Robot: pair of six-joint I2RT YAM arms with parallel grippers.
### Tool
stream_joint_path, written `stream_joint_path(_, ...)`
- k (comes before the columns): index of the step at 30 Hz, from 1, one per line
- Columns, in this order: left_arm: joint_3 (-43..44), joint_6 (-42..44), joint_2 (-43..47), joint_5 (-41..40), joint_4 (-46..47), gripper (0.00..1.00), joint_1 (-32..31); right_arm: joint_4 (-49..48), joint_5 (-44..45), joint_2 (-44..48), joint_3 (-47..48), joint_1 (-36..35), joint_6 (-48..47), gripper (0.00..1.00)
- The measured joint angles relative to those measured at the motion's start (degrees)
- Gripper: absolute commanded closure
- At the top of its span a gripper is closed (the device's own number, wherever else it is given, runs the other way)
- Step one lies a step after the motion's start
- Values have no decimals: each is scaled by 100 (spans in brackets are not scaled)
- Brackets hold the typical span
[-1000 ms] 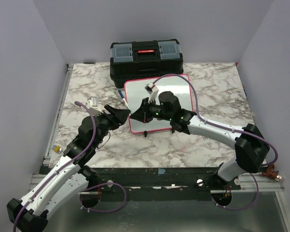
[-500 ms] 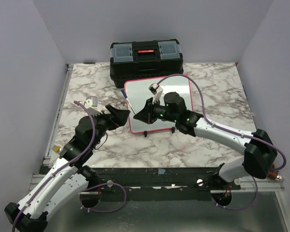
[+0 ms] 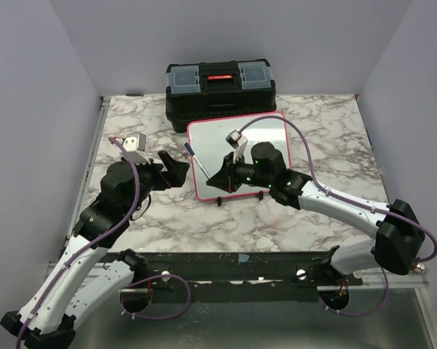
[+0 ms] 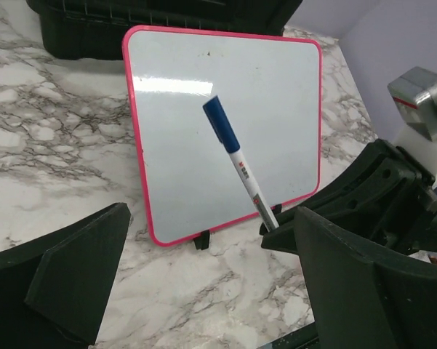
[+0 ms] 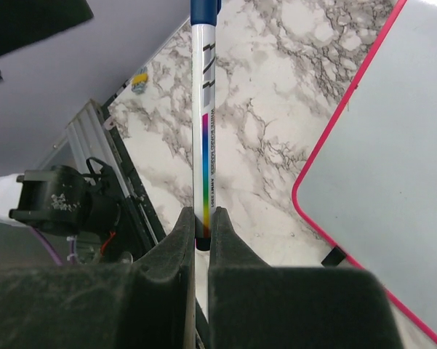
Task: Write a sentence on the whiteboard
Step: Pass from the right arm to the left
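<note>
The whiteboard (image 4: 225, 109) is blank, nothing written; right gripper (image 5: 201, 231) clamps the capped marker (image 4: 240, 171); left gripper (image 4: 211, 273) gapes wide, empty.

Pink-framed whiteboard (image 3: 273, 138) stands tilted on the marble tabletop (image 3: 313, 211), black toolbox (image 3: 220, 87) behind it. The right claw (image 3: 219, 179) pinches a marker (image 3: 201, 163) at the board's left edge. The left claw (image 3: 176, 169) is spread wide, near the marker.

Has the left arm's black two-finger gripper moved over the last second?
Yes. The left gripper has backed off leftward, away from the left edge of the pink-framed white whiteboard, jaws now open.
</note>
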State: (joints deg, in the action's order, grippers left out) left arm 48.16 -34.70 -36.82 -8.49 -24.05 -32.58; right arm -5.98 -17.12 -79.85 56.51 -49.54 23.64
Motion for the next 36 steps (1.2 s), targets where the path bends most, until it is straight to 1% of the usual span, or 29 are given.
stream_joint_path(2,358,144,-195,205,-291,2,192,11,-83,28,-72,0,-68,99)
stream_joint_path(6,750,354,-452,1003,-632,2,702,59,-299,81,-175,0,-223,100)
stream_joint_path(7,800,411,-503,1318,-710,2,859,66,-352,103,-192,0,-271,99)
stream_joint_path(12,931,645,-721,2730,-1071,5,1631,96,-577,374,-345,0,-472,99)
stream_joint_path(15,953,721,-828,3530,-1152,8,1941,92,-719,540,-417,-2,-575,99)
stream_joint_path(21,944,636,-1126,4843,-1106,10,2251,52,-994,765,-597,-24,-734,99)
stream_joint_path(27,944,487,-1335,5685,-887,14,2288,57,-1134,800,-636,-35,-876,99)
stream_joint_path(32,944,378,-1550,5917,-782,17,2288,57,-1217,835,-636,-72,-946,99)
stream_joint_path(36,942,308,-1585,5936,-748,25,2288,72,-1261,879,-636,-98,-1005,99)
